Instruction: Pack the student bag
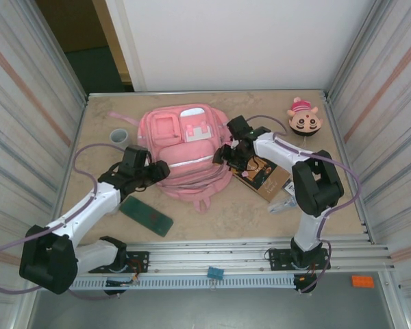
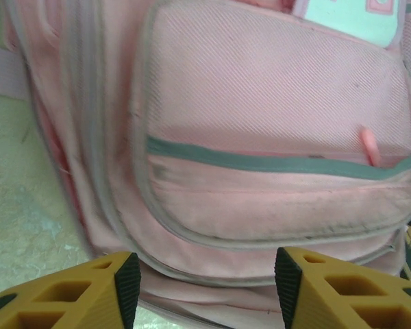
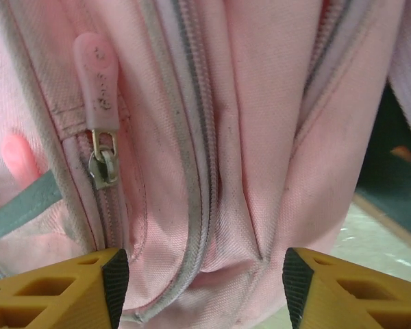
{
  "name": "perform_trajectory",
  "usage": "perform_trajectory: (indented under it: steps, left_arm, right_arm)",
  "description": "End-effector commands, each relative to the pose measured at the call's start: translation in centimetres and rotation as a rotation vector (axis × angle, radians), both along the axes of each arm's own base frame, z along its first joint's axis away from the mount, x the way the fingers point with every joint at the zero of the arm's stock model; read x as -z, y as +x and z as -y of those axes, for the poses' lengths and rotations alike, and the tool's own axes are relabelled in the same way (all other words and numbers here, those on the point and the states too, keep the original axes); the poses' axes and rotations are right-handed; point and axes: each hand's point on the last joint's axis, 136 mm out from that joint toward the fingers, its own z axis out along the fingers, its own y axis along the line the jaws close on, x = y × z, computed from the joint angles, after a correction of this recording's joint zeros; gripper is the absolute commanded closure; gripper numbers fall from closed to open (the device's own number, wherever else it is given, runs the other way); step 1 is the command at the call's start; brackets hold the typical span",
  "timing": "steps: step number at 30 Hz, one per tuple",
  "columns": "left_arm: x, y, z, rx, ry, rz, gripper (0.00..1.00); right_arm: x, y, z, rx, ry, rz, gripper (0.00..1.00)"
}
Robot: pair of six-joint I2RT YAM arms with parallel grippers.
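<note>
The student bag (image 1: 185,147) lies flat in the middle of the table, front pockets up, with a pale stripe across it. My left gripper (image 1: 159,170) is at its left side. In the left wrist view the jaws (image 2: 207,281) stand open with the bag's edge (image 2: 212,267) between them, and the front pocket (image 2: 274,103) lies beyond. My right gripper (image 1: 222,152) is at the bag's right side. Its jaws (image 3: 207,284) are open around a fold of the bag's side (image 3: 260,103). A pink zipper pull (image 3: 97,82) hangs just left of them.
A cartoon plush (image 1: 304,118) sits at the back right. A grey cup stands back left. A dark green flat case (image 1: 146,215) lies front left. A book (image 1: 264,175) lies under the right arm, with a small silvery item (image 1: 282,204) near it. Striped curtains close both sides.
</note>
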Motion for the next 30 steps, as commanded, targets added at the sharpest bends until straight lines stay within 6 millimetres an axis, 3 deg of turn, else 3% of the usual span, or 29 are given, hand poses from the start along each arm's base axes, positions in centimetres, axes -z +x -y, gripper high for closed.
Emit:
perform_trajectory:
  steps: [1, 5, 9, 13, 15, 19, 22, 25, 30]
  left_arm:
    - [-0.8, -0.8, -0.1, 0.014, 0.022, 0.022, 0.44]
    - [-1.5, -1.4, 0.0, 0.012, 0.014, 0.039, 0.44]
    - [-2.7, -1.8, 0.5, 0.030, 0.010, 0.072, 0.44]
    - [-4.0, -1.9, 1.9, 0.070, 0.001, 0.097, 0.44]
    - [-4.4, -1.8, 3.0, 0.096, 0.002, 0.102, 0.44]
    - [-4.7, -1.5, 6.1, 0.164, -0.006, 0.111, 0.44]
    - [-4.2, -1.4, 8.3, 0.208, -0.014, 0.097, 0.44]
    - [-3.9, -1.4, 10.4, 0.252, -0.013, 0.087, 0.44]
    - [-3.1, -1.4, 12.6, 0.288, -0.018, 0.071, 0.44]
  right_arm:
    - [-0.6, -2.0, -3.4, -0.054, 0.081, 0.027, 0.38]
    - [-1.6, -3.5, -5.0, -0.066, 0.080, 0.058, 0.38]
    - [-4.9, -3.8, -4.3, -0.054, 0.114, 0.116, 0.38]
    - [-8.9, -3.8, -0.9, -0.051, 0.128, 0.176, 0.38]
    - [-9.3, -3.3, 2.2, -0.027, 0.108, 0.167, 0.38]
    - [-8.0, -2.3, 9.1, 0.010, -0.004, 0.111, 0.39]
    - [-5.9, -1.8, 12.9, 0.005, -0.113, 0.071, 0.40]
    - [-3.9, -1.6, 15.0, 0.031, -0.124, 0.028, 0.42]
    - [-0.7, -2.5, 16.4, 0.092, -0.094, -0.029, 0.43]
